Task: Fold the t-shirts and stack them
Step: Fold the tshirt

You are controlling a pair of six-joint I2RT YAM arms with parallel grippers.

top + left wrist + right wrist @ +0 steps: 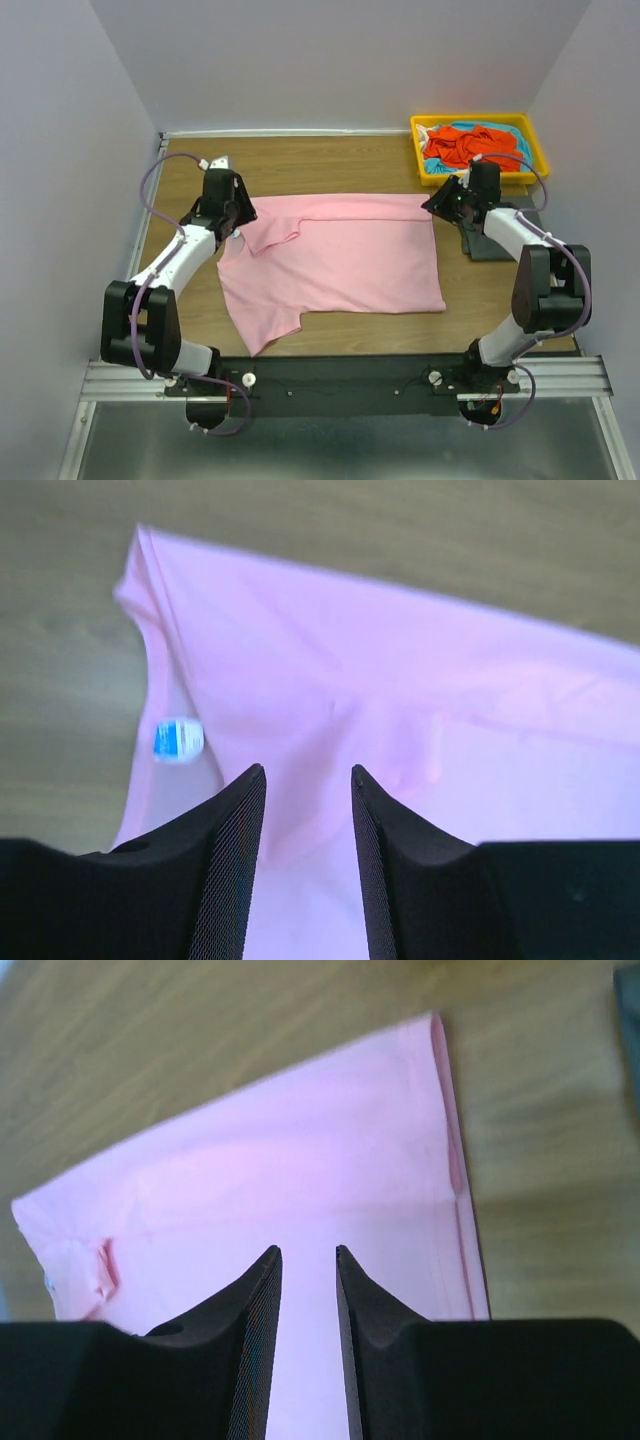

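Pink t-shirt (335, 262) long axis L–R; L gripper (308, 775) and R gripper (308, 1252) above far edge; both part-open, holding nothing.

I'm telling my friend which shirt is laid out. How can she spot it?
Find the wooden table. Spread across its middle lies the pink shirt, its far edge folded over. The orange shirt and the blue shirt sit bunched in the yellow tray in the far right corner.

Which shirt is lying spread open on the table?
The pink shirt, opened out flat; the orange-red shirt and the turquoise shirt lie crumpled in the yellow tray.
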